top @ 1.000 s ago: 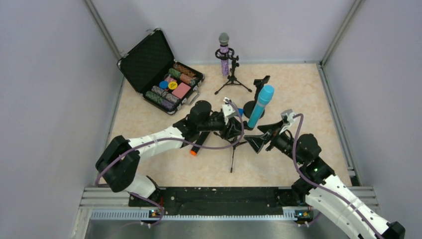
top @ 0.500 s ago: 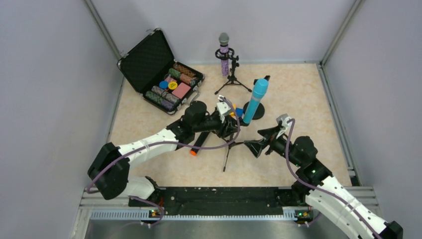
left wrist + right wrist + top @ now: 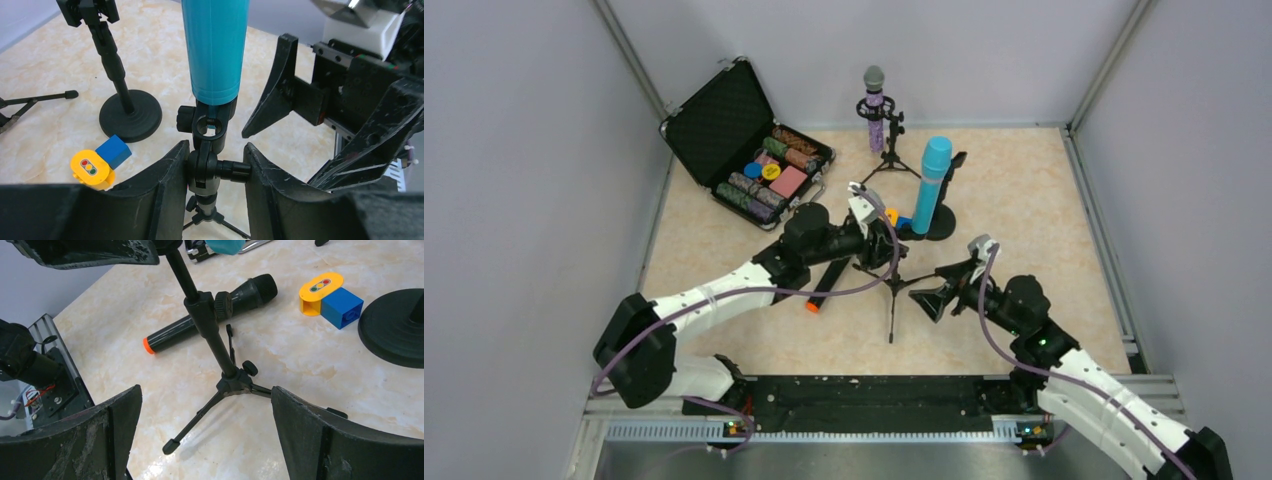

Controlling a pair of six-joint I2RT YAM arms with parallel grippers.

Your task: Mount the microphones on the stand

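Left wrist, left claw (image 3: 214,167) clamping matte stand (image 3: 209,127) under smooth blue microphone (image 3: 215,45), right claw (image 3: 205,392) spread.

Head of light-blue microphone (image 3: 215,50) off-view

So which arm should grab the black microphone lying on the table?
Right. The right pincer is open and empty, facing the black microphone. The left pincer is shut on the tripod stand holding the light-blue microphone.

The top camera looks down on the whole table (image 3: 1044,200) from above its near edge. The left wrist camera sits right by the small stand (image 3: 206,165); the right one looks left, low, farther back. Both show the stand.
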